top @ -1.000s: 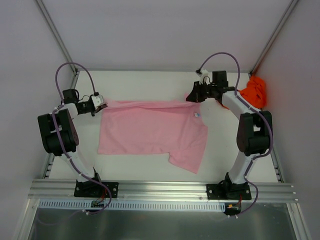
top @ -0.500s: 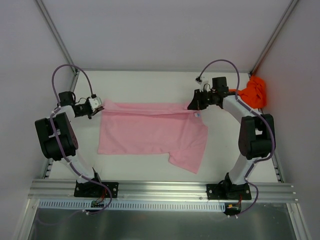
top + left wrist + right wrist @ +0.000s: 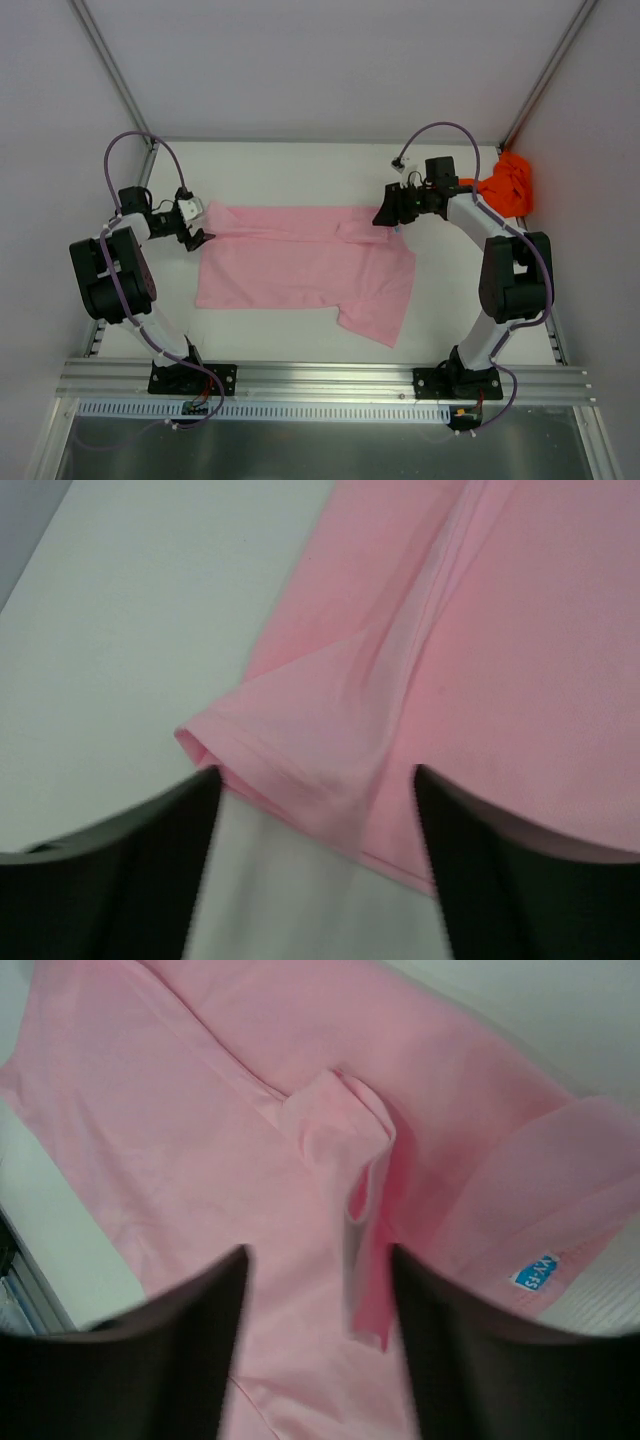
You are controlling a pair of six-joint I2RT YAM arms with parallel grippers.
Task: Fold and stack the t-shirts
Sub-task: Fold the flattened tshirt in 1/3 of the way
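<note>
the pink t-shirt [image 3: 300,265] lies spread across the middle of the white table [image 3: 300,165]. a narrow strip along its 12 o'clock edge is doubled over onto the body, and one sleeve sticks out loosely toward 5 o'clock. the left gripper [image 3: 198,236] sits low at the shirt's 10 o'clock corner. in the left wrist view its fingers [image 3: 150,850] stand spread, with the folded corner of pink cloth lying between and beyond them and nothing pinched. the right gripper [image 3: 383,217] is at the shirt's 1 o'clock corner, also spread apart. its wrist view shows a raised pucker of pink fabric just ahead of the gap and the small blue neck label [image 3: 535,1272] off toward 4 o'clock. i cannot tell whether a fingertip brushes that pucker, but the cloth is not clamped. the orange-red t-shirt [image 3: 510,183] sits crumpled in the table's 2 o'clock corner, well apart from the pink one and not yet laid out. by my reading the job is at an early stage. one first fold is on the pink shirt, and the stray sleeve and the puckered corner want tidying. the further folds that make a compact packet are to come. after that the orange-red shirt needs flattening, folding and stacking with the pink.
</note>
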